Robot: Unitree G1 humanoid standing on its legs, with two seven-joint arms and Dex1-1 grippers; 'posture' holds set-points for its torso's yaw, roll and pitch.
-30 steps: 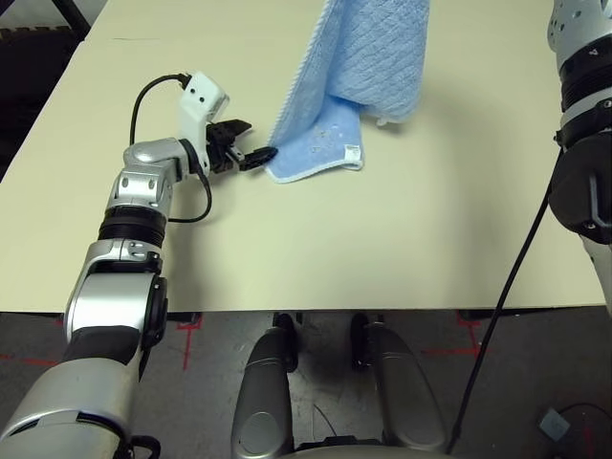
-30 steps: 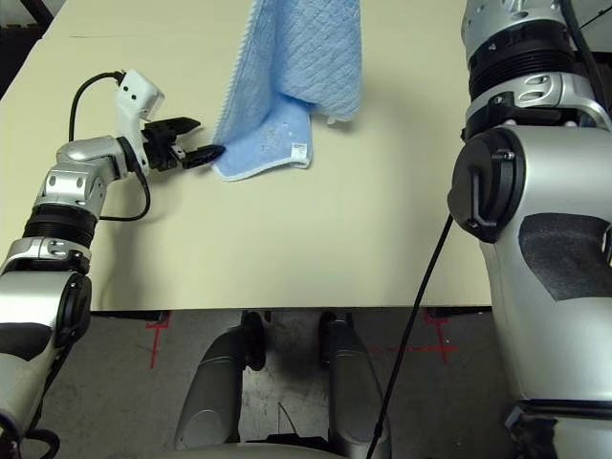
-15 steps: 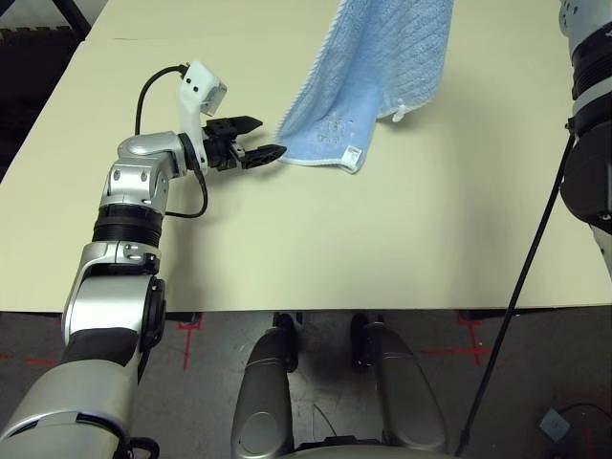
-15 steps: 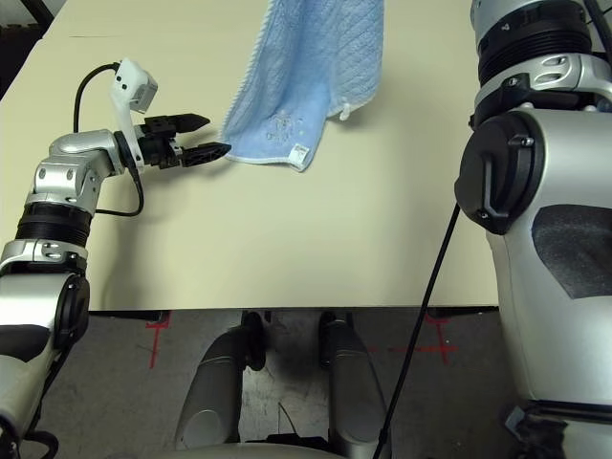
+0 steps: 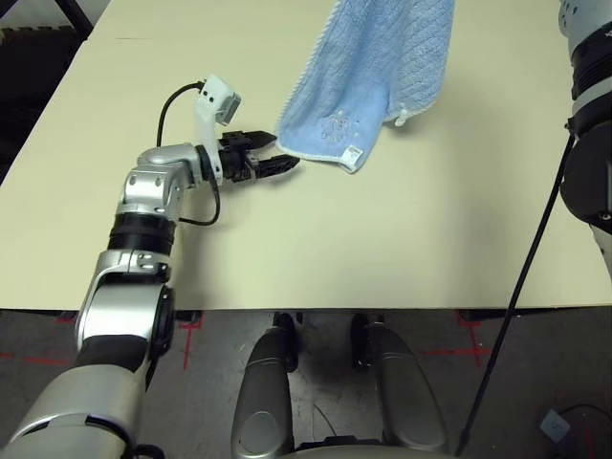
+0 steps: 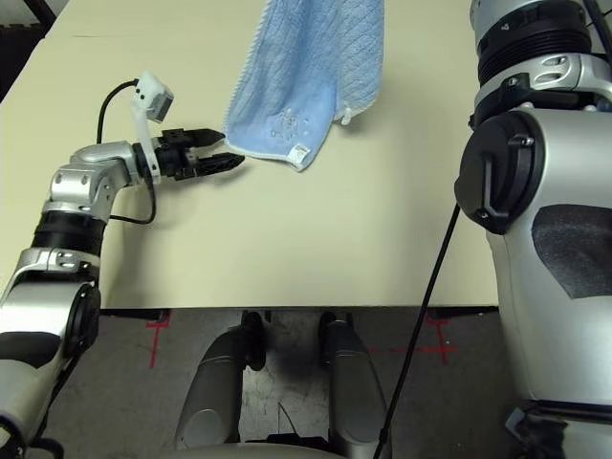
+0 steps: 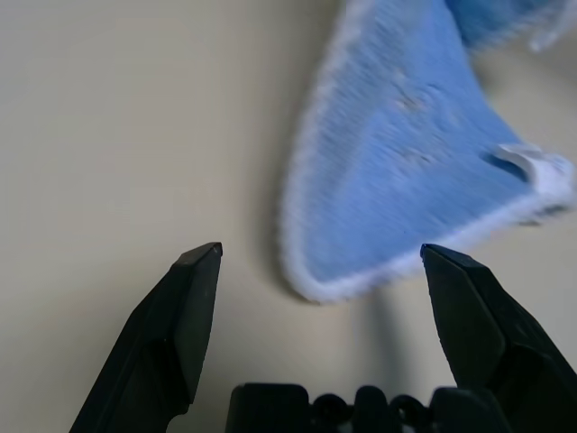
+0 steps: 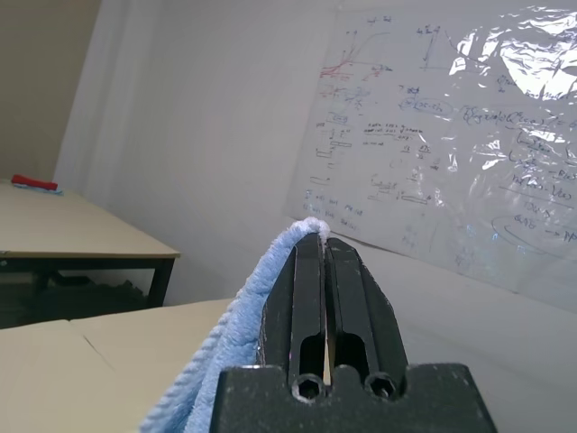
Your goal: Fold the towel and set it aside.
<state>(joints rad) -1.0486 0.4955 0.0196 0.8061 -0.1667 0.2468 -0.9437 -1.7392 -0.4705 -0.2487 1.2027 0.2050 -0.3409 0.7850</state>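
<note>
The blue towel (image 5: 368, 86) hangs pinched in the right gripper (image 8: 323, 248), its low corner at three o'clock from the spread left gripper (image 5: 277, 153). It looks fluffy, white-edged.

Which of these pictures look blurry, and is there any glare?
Left wrist view: the towel is soft and smeared, while the fingers are sharper. Right wrist view: glare on the shiny sheet on the wall. Eye views: evenly lit and sharp.

The head cameras are looking steeply down at the table (image 5: 287, 249), sharing the hanging towel (image 5: 373, 76). The left wrist camera is peering closely at the towel's lower corner; the right wrist camera is facing upward toward a whiteboard (image 8: 451, 135).
</note>
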